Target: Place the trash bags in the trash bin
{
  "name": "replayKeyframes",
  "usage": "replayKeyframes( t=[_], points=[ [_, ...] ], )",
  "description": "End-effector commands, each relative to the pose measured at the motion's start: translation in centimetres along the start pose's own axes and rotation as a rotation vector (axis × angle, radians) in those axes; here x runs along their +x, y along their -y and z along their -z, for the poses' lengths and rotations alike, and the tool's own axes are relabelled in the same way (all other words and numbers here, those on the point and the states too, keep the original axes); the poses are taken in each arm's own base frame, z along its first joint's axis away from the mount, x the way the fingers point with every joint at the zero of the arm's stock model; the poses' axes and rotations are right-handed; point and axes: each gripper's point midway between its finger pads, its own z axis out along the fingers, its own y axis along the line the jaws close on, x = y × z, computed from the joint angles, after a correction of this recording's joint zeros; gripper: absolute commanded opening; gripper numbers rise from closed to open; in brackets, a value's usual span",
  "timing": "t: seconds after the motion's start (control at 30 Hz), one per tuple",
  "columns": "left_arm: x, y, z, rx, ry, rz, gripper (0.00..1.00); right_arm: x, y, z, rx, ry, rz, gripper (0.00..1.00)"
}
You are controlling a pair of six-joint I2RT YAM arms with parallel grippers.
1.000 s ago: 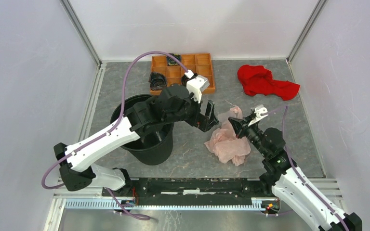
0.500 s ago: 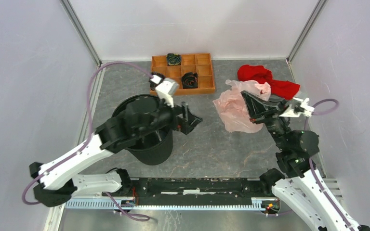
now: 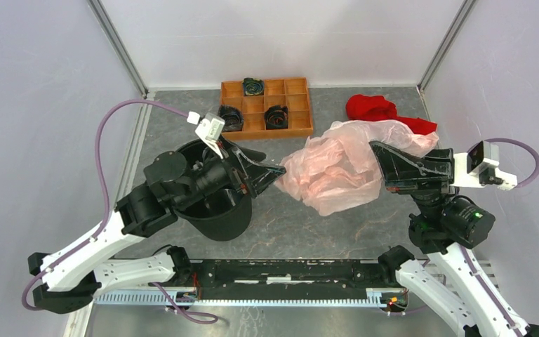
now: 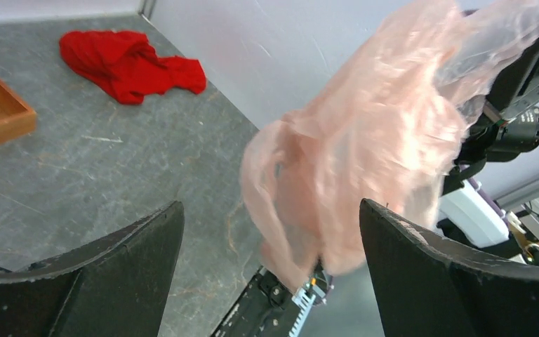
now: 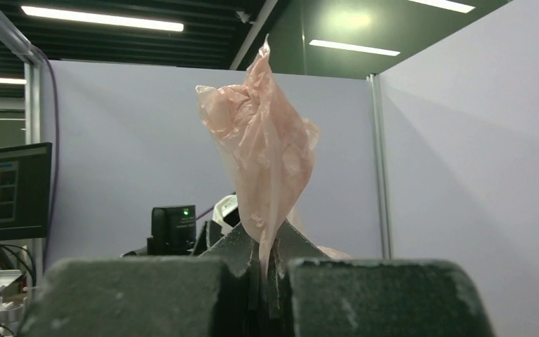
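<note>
Lifted off the grey tabletop, the wrinkled pale pink plastic-film trash bag now hangs pinched in the closed right gripper, facing the wide-spread left gripper beside the round black plastic bin, probably for regrasping.

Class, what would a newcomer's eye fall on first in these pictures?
The wrinkly, translucent pale pink plastic film bag spreads mid-air at centre, pinched in the shut right tool. The left tool gapes open beside the round black plastic bin; a bright red cloth lies far right.
</note>
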Motion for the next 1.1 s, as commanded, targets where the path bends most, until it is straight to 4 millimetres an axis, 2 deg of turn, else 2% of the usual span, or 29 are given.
replayKeyframes(
  t=[0.0,0.23,0.37,0.43,0.53,0.7,0.8,0.97,1.07],
  points=[
    [0.0,1.8,0.1,0.088,0.0,0.074,0.99,-2.6,-2.8,-0.9,-0.118,0.077,-0.038,0.01],
    [0.9,1.4,0.8,0.082,-0.012,0.132,0.82,-3.3,-2.9,-0.8,-0.114,0.1,-0.027,0.01],
    [2.0,1.8,1.5,0.119,-0.044,0.165,0.91,-3.2,-2.6,-0.9,-0.095,0.089,-0.005,0.01],
    [2.5,1.8,1.5,0.123,-0.06,0.173,0.91,-3.2,-2.5,-0.8,-0.094,0.088,-0.002,0.01],
    [3.3,1.5,0.9,0.108,-0.089,0.18,0.8,-3.3,-2.6,-0.7,-0.095,0.093,0.004,0.01],
    [4.2,1.4,-0.5,0.098,-0.134,0.179,0.72,-3.2,-2.8,-0.8,-0.106,0.09,0.0,0.01],
    [4.5,1.1,-1.3,0.075,-0.148,0.175,0.6,-3.2,-3.0,-0.6,-0.113,0.089,0.0,0.01],
    [4.5,1.0,-1.8,0.066,-0.145,0.172,0.54,-3.1,-2.9,-0.3,-0.104,0.08,0.019,0.01],
    [4.6,1.3,-2.3,0.083,-0.16,0.161,0.46,-2.8,-2.6,-0.2,-0.087,0.068,0.031,0.01]
  ],
)
